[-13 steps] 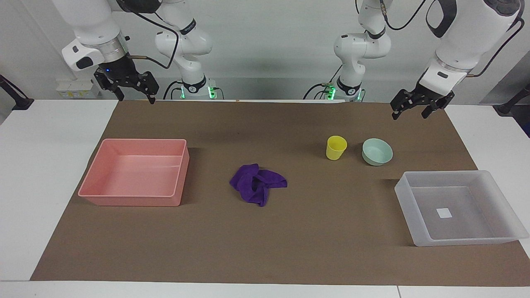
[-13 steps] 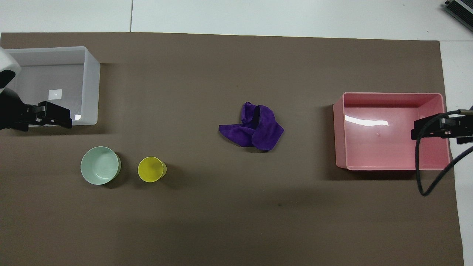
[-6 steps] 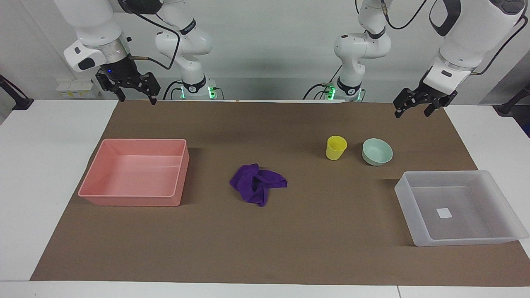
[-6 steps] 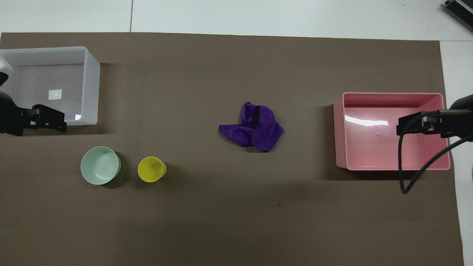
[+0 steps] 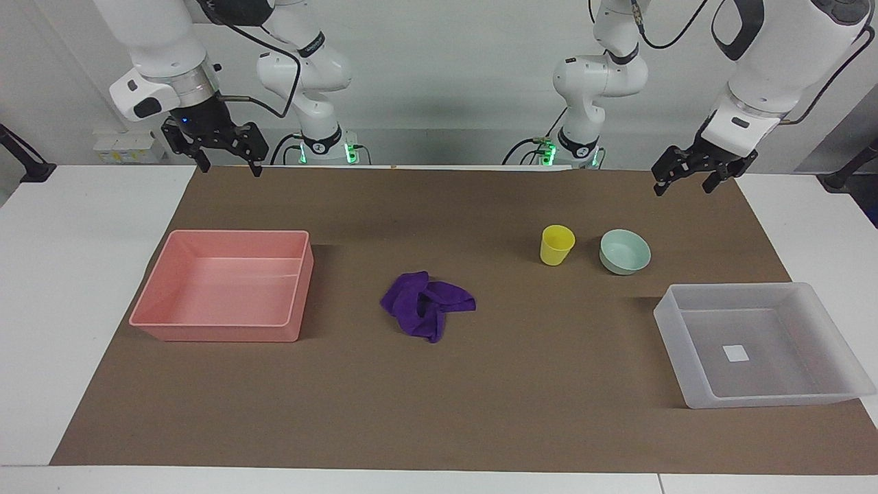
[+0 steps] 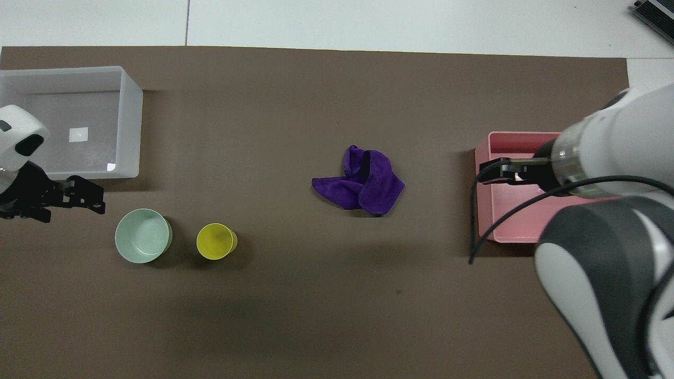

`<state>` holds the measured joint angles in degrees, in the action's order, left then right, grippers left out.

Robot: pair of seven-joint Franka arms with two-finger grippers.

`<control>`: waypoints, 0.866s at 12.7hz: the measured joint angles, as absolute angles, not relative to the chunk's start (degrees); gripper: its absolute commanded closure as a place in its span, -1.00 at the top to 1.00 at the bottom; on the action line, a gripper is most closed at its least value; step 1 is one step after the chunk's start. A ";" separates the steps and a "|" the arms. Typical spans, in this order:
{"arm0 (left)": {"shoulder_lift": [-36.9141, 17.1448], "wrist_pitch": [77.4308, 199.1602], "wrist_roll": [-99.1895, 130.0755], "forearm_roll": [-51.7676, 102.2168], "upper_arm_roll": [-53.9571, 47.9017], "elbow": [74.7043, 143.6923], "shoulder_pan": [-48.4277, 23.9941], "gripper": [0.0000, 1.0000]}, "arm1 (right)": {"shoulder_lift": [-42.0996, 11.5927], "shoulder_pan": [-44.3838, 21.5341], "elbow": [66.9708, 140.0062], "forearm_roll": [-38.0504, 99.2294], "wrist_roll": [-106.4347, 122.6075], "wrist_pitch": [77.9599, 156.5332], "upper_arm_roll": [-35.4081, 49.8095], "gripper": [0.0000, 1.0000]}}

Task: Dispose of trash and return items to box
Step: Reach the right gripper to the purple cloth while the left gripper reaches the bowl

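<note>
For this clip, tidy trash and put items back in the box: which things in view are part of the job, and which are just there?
Part of the job:
- purple cloth, mid-mat
- yellow cup
- mint bowl, beside the cup
- translucent box, nothing in it
- pink bin, presumably for the trash

Just there:
- brown mat
- white table
- left gripper and right gripper, both raised, holding nothing

Open mat surrounds the purple cloth [image 5: 427,313]; the yellow cup [image 5: 556,245] and mint bowl [image 5: 624,252] stand close together.

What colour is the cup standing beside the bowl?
The cup is yellow, clearest in the facing view.
</note>
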<state>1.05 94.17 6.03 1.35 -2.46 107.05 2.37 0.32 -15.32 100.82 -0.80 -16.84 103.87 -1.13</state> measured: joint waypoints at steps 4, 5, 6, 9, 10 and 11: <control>0.03 108.30 2.73 1.69 -2.45 119.15 4.72 1.00 | -10.63 -23.82 102.01 -0.80 -25.34 118.38 -1.03 1.00; -0.45 110.53 -0.27 2.98 -2.44 121.27 6.24 1.00 | -13.37 -25.42 102.04 -0.80 -27.57 122.76 -1.02 1.00; -0.82 112.55 -3.76 5.24 -2.41 123.31 7.95 1.00 | -15.82 -26.65 102.05 -0.80 -28.98 126.28 -1.02 1.00; -1.92 115.75 -11.11 11.76 -2.25 127.59 12.39 0.26 | -21.98 -28.22 102.06 -0.56 -29.91 133.24 -1.04 1.00; -2.65 116.35 -11.43 12.33 -2.28 127.97 12.47 -0.01 | -23.38 -28.44 102.06 -0.54 -29.91 133.94 -1.03 1.00; -3.41 116.75 -11.43 12.90 -2.53 127.98 12.41 -0.25 | -24.25 -28.52 102.09 -0.54 -29.91 134.03 -1.05 1.00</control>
